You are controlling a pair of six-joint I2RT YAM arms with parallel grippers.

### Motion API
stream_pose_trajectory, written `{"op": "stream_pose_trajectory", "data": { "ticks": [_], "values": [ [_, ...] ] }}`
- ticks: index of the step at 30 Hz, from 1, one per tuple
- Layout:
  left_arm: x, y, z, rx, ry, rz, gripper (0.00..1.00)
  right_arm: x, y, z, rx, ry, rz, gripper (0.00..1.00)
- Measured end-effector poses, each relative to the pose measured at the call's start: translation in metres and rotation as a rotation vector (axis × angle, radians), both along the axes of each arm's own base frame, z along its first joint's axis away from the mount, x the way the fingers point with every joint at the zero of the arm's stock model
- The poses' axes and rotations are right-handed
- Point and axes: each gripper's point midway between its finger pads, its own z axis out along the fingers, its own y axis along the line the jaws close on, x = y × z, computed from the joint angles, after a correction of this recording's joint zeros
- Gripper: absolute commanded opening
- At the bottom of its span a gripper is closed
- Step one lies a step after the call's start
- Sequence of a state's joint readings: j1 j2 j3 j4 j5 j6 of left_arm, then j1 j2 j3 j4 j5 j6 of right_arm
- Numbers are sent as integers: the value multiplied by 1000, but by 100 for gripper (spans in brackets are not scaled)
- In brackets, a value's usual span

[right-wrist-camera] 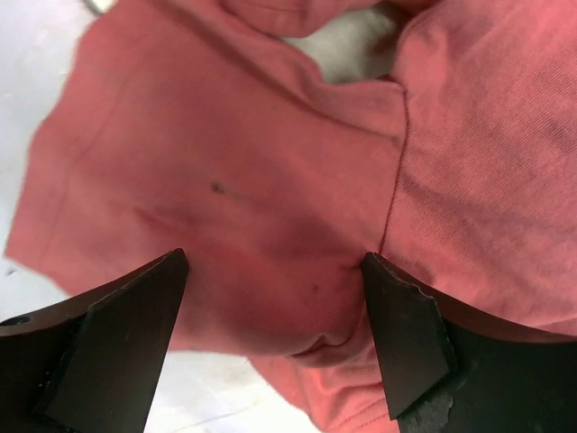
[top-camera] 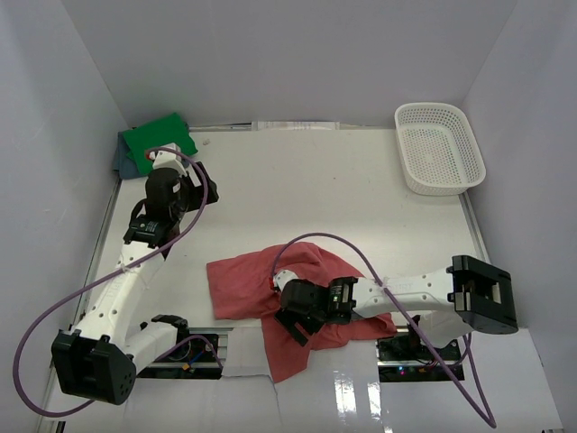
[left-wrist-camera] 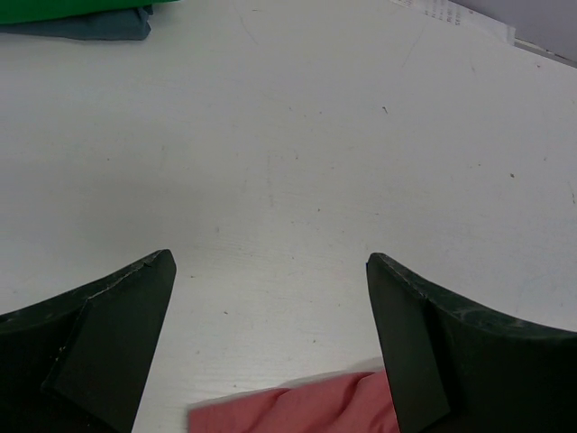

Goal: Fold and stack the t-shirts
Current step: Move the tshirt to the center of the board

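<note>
The brick-red t-shirt (top-camera: 243,281) lies crumpled near the table's front middle. My right gripper (top-camera: 290,321) is open and low over it. In the right wrist view its jaws (right-wrist-camera: 275,260) straddle a bulge of the red shirt (right-wrist-camera: 225,180) by a seam, without pinching it. The bright green t-shirt (top-camera: 158,139) lies folded at the back left, on top of the blue-grey t-shirt (top-camera: 123,162). My left gripper (top-camera: 189,178) is open and empty, held above the table between the stack and the red shirt. Its view (left-wrist-camera: 270,260) shows the red shirt's edge (left-wrist-camera: 306,406) below.
The white lattice basket (top-camera: 439,147) stands at the back right, with nothing in it. A strip of paper (top-camera: 297,125) lies along the back edge. Walls enclose the table on the left, back and right. Purple cables loop from both arms.
</note>
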State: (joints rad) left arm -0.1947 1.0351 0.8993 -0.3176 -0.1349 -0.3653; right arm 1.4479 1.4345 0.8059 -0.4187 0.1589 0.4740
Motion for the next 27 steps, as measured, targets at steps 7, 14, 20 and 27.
{"op": "stream_pose_trajectory", "data": {
  "ticks": [7, 14, 20, 27],
  "values": [
    [-1, 10, -5, 3, 22, 30, 98, 14, -1, -15, -36, 4, -78, 80],
    [-1, 11, -5, 2, 22, 35, 98, 68, -9, -12, 58, 43, -257, 80],
    [-1, 12, -5, 0, 21, 36, 98, 130, -12, -12, 66, 15, -326, 81],
    [0, 14, -5, -4, 22, 40, 98, 224, 17, -12, 52, -78, -354, 82]
  ]
}}
